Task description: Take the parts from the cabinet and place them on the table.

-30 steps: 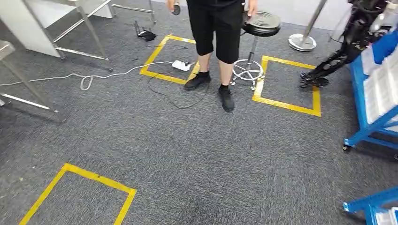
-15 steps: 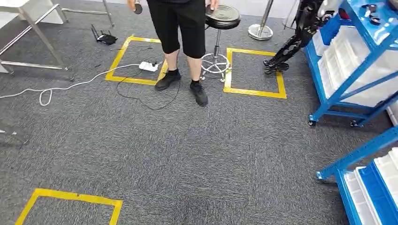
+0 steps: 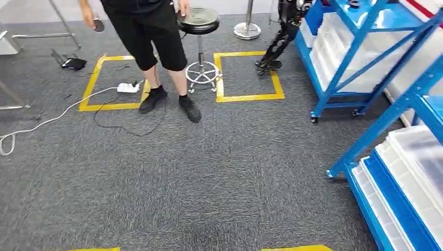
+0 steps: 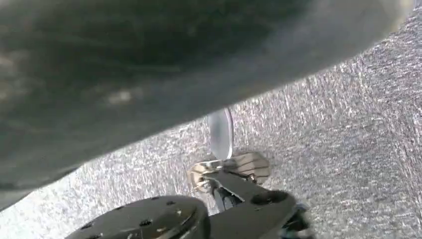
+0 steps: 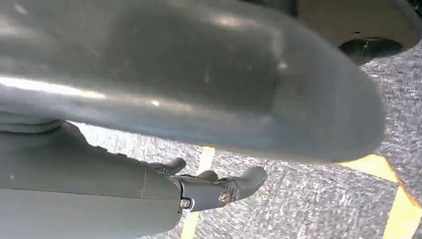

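Right hand (image 5: 209, 186) hanging empty, fingers loosely apart (left hand's state indiscernible); head view showing blue cabinet (image 3: 360, 63) on grey carpet (image 3: 209, 172)

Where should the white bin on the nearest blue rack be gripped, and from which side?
Probably by its long rim facing the carpet. The white bin lies low in the blue rack with that edge toward the open floor, so a hand should come in from the aisle side, below the rack's slanted post. The bin's far sides are cut off, so handles cannot be judged.
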Robot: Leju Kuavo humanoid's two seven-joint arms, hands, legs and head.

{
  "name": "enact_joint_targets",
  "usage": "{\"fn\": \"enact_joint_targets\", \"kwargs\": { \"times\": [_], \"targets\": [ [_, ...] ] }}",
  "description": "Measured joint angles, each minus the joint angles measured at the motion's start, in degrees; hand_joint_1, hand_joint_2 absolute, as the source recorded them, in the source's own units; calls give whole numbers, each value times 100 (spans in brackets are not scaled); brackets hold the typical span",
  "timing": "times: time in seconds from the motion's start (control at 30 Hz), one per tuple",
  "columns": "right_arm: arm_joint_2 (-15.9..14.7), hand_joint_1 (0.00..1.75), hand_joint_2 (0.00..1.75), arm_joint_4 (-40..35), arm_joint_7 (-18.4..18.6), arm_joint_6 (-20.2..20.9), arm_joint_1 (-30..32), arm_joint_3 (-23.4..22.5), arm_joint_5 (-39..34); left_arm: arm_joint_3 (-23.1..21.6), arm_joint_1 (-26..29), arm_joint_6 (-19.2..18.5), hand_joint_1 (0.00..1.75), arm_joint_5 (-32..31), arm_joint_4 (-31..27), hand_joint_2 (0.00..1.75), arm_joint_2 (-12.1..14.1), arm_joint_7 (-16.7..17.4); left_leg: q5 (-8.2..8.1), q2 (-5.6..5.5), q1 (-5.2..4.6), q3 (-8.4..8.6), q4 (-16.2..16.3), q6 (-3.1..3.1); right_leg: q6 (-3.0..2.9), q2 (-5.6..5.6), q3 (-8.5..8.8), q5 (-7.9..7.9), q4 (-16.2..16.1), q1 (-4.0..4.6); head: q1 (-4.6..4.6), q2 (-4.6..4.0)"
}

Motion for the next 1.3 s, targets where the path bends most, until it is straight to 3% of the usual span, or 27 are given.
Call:
{"fn": "enact_joint_targets", "kwargs": {
  "times": [0.03, 0.07, 0.17, 0.2, 0.23, 0.27, 0.33, 0.37, 0.4, 0.43, 0.5, 0.53, 0.57, 0.7, 0.73, 0.77, 0.8, 0.87, 0.9, 0.97, 1.03, 1.07, 1.1, 1.2, 1.23, 1.27, 1.3],
  "targets": [
    [0, 0, 0, 0, -4, 4, 0, 0, 11, 0, 10, 0, 0, -9, 0, 0, 9, 39, 153, -234, 49, 151, -383, -14, 40, 62, -17, -20, 26, 5, -4, 0],
    [-2, 0, 0, 0, -9, 9, -22, 0, 24, 0, 10, 0, 0, -22, 7, 0, 7, 109, 67, -408, 48, 196, -525, -22, 82, 120, -66, -43, 104, 65, -13, 0],
    [0, 0, 0, 0, -9, 15, 11, 0, 37, 0, -9, 0, 0, -79, 2, 0, 15, 332, 86, -235, -53, 165, -484, 117, 212, 294, -131, 37, 1, 12, 0, 0],
    [-2, 0, 0, 0, -9, 17, 24, 0, 37, 0, -9, 0, 0, -79, 2, 0, 15, 358, 122, -157, -31, 177, -525, 176, 251, 335, -197, 40, 2, 3, -13, 0],
    [-4, 0, 0, 0, -9, 17, 37, -2, 37, 0, -16, 0, 0, -81, -2, 0, 20, 374, 150, -96, -19, 186, -550, 222, 246, 119, -224, 6, 102, -6, 4, 0],
    [-2, 0, 0, 0, -9, 19, 23, -2, 44, 0, -17, 0, 0, -87, -2, 0, 22, 399, 153, -39, -25, 174, -555, 279, 216, -187, -374, -154, 382, 27, 59, 0],
    [-4, 0, 0, 0, -9, 24, -21, -2, 66, 0, -5, -2, 0, -111, -2, 0, 24, 544, 148, 143, -57, 163, -555, 307, 163, -365, -837, -547, 1291, 31, 68, 0],
    [-2, 0, 0, 0, -9, 24, -23, -2, 68, 0, -4, -2, 0, -111, -2, 0, 24, 609, 145, 225, -65, 157, -555, 311, 165, -393, -1017, -654, 1654, 29, 66, 0],
    [-2, 0, 0, 0, -9, 26, -19, -2, 68, 0, -5, -2, 0, -114, -2, 0, 24, 651, 143, 302, -72, 157, -555, 310, 195, -410, -1075, -660, 1783, 29, 68, 0],
    [-7, 0, 0, 0, -7, 26, -6, -4, 68, 0, -8, -2, 0, -125, -2, 0, 24, 686, 142, 365, -73, 158, -554, 309, 236, -425, -994, -590, 1638, 29, 66, 0],
    [-20, 0, 0, 0, -7, 28, 7, -13, 68, 0, -13, -13, 0, -149, -2, 0, 22, 730, 132, 491, -72, 170, -554, 293, 315, -525, -496, -284, 742, 35, 68, 0],
    [-33, 0, 0, 0, -7, 28, -5, -18, 68, -2, -13, -20, 0, -177, -2, 0, 22, 743, 124, 548, -73, 182, -554, 278, 316, -716, -184, -165, 226, 52, 74, 0],
    [-33, 0, 0, 0, -7, 31, -36, -17, 68, -2, -8, -20, 0, -179, -2, 0, 24, 752, 88, 600, -141, 191, -546, 225, 263, -937, -95, -136, 50, 101, 66, 0],
    [-48, 0, 0, 0, -7, 35, -16, -28, 68, -2, -44, -20, 0, -181, -2, 0, 20, 774, 85, 812, -98, 327, -643, 62, 85, -667, -153, -42, 7, 152, 50, 0],
    [-52, 0, 0, 0, -7, 33, -14, -31, 68, -4, -47, -20, 0, -181, -2, 0, 15, 774, 39, 715, -51, 333, -592, 26, 25, -593, -28, 1, -55, 0, 26, 0],
    [-52, 0, 0, 0, -7, 33, -13, -31, 70, -2, -45, -20, 0, -184, -2, 0, 24, 771, -126, 428, -49, 278, -399, 31, 10, -540, -23, 0, -74, 34, -9, 0],
    [-48, 0, 0, 0, -4, 35, -15, -31, 72, -2, -36, -11, 0, -184, -2, 0, 24, 774, -369, 264, -48, 113, -12, 39, -42, -494, -20, 15, -66, 30, -30, 0],
    [-35, 0, 0, 0, -7, 52, -21, -33, 98, -2, -21, 22, 0, -190, -2, 0, 24, 774, -733, 127, -57, -292, 824, 28, -48, -347, -19, 12, -65, 60, -22, 0],
    [-33, 0, 0, 0, -7, 52, -18, -33, 105, -2, -16, 31, 0, -190, -2, 0, 24, 774, -757, 107, -56, -437, 1070, 23, -51, -257, -14, 10, -62, 74, -22, 0],
    [-39, 0, 0, 0, -7, 52, -4, -37, 105, -2, -11, 35, 0, -190, -2, 0, 24, 771, -422, 95, -51, -346, 750, 29, -46, -92, 9, 7, -52, 76, -24, 0],
    [-37, 0, 0, 0, -7, 55, -5, -39, 118, -2, -12, 61, 0, -190, -2, 0, 31, 750, 115, -47, -18, 52, -179, 38, -39, 75, 32, 3, -35, 70, -26, 0],
    [-37, 0, 0, 0, -7, 57, -4, -42, 122, -2, -6, 98, 0, -190, -2, 0, 33, 728, 166, -349, 13, 179, -483, 48, -16, 140, 11, -11, -26, 69, -22, 0],
    [-39, 0, 0, 0, -7, 59, -25, -44, 127, -2, -12, 107, 0, -190, -2, 0, 31, 710, 144, -370, -1, 185, -566, 56, 21, 201, -23, -27, 19, 128, -6, 0],
    [-33, 0, 0, 0, -7, 59, 17, -66, 136, -2, -32, 118, 0, -194, -2, 0, 31, 701, 169, -185, -102, 186, -569, 189, 151, 347, -114, 38, -70, 41, -22, 0],
    [-33, 0, 0, 0, -7, 59, 25, -81, 136, -4, -35, 120, 0, -199, -4, 0, 26, 697, 221, -106, -48, 212, -651, 266, 173, 262, -140, 27, -23, 59, -13, 0],
    [-35, 0, 0, 0, -7, 59, 28, -83, 135, -4, -33, 122, 0, -199, -4, 0, 28, 688, 234, -59, -74, 231, -672, 284, 164, -121, -215, -43, 122, 85, -2, 0],
    [-35, 0, 0, 0, -7, 59, 13, -83, 135, -2, -33, 138, 0, -199, -4, 0, 28, 688, 231, 17, -82, 226, -673, 297, 139, -313, -381, -193, 414, 89, 22, 0]
  ]
}}
